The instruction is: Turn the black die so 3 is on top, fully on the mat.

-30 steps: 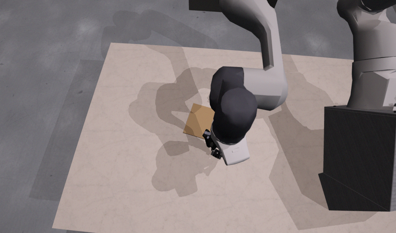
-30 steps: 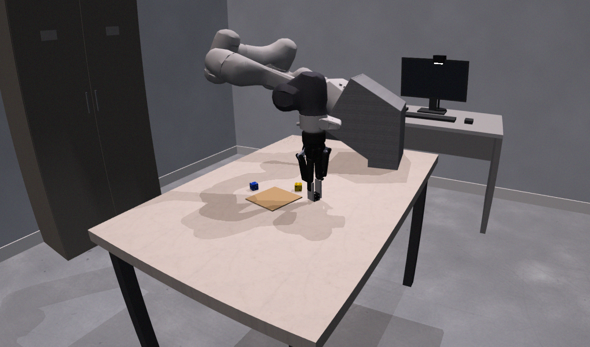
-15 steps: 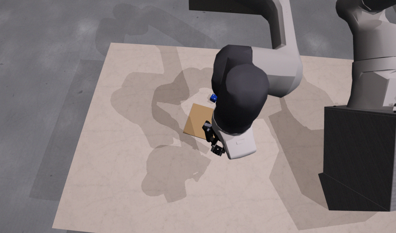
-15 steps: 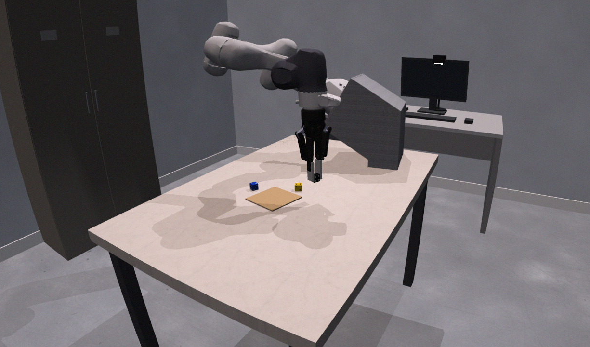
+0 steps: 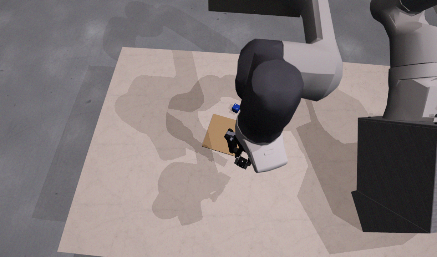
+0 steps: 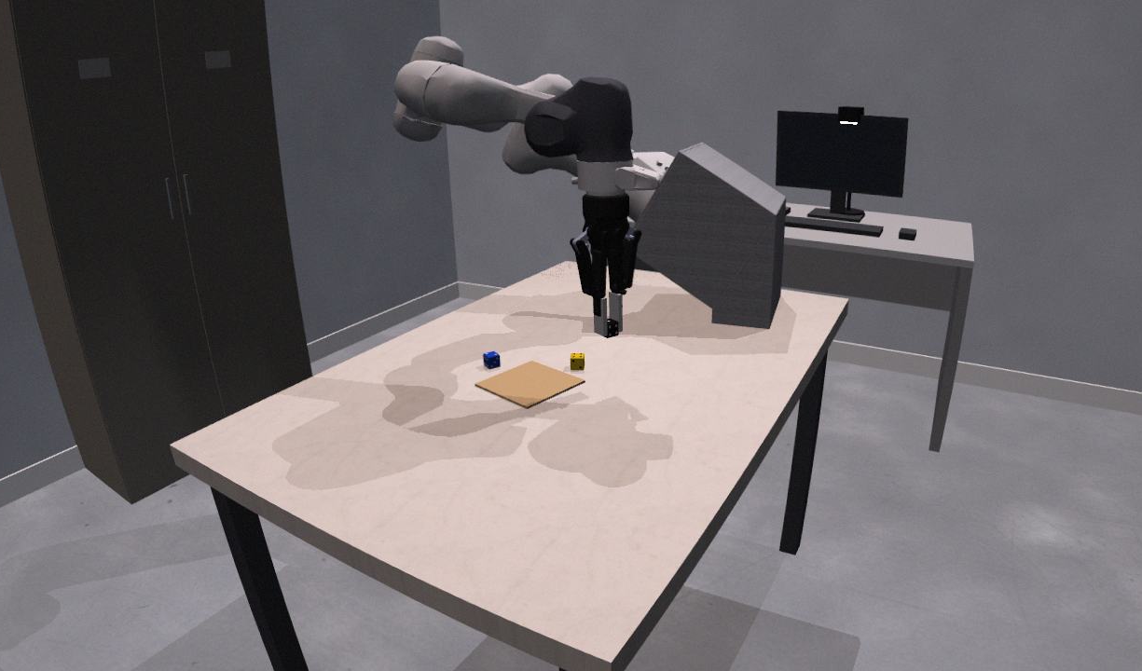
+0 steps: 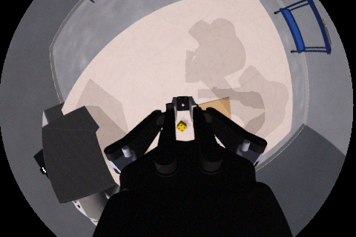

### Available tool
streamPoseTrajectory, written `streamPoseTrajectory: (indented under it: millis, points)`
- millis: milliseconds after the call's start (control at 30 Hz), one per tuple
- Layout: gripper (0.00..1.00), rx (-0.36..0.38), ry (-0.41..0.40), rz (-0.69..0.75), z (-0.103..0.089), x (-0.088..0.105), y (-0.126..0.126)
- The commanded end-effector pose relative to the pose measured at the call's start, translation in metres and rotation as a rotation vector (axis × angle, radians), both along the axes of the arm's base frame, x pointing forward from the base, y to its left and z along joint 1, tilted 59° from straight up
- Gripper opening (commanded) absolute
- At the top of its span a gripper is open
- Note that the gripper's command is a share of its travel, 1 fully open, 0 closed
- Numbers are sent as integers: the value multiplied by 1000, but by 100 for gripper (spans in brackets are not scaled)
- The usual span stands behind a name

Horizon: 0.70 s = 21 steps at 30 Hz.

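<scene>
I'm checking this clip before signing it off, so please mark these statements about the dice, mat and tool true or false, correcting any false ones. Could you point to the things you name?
1. The tool [image 5: 242, 162] [image 6: 611, 323] [image 7: 182, 102] is shut on the black die [image 5: 242, 162] [image 6: 612, 327] [image 7: 182, 104]. True.
2. The black die has 3 on top. False: its upper face shows a single pip.
3. The blue die [image 5: 235, 107] [image 6: 490, 360] rests on the mat [image 5: 213, 129] [image 6: 529, 383] [image 7: 222, 107]. False: it is on the table, beside the mat.
4. The yellow die [image 6: 577, 361] [image 7: 181, 127] is off the mat. True.
5. The mat is folded over. False: it lies flat.
</scene>
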<state>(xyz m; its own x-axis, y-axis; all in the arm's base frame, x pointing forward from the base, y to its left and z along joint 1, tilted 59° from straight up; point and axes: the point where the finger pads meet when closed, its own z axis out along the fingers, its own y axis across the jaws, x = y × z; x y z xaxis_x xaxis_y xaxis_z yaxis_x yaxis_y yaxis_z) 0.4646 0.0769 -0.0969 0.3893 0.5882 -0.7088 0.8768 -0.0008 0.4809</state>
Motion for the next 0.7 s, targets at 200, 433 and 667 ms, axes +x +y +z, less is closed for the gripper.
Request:
streamPoseTrajectory:
  millis: [200,433,667]
  points:
    - [13,-60,173,105,17,9,-7]
    - [13,-90,262,161,25,14,-11]
    - [13,-120,353,219,34,20,-15]
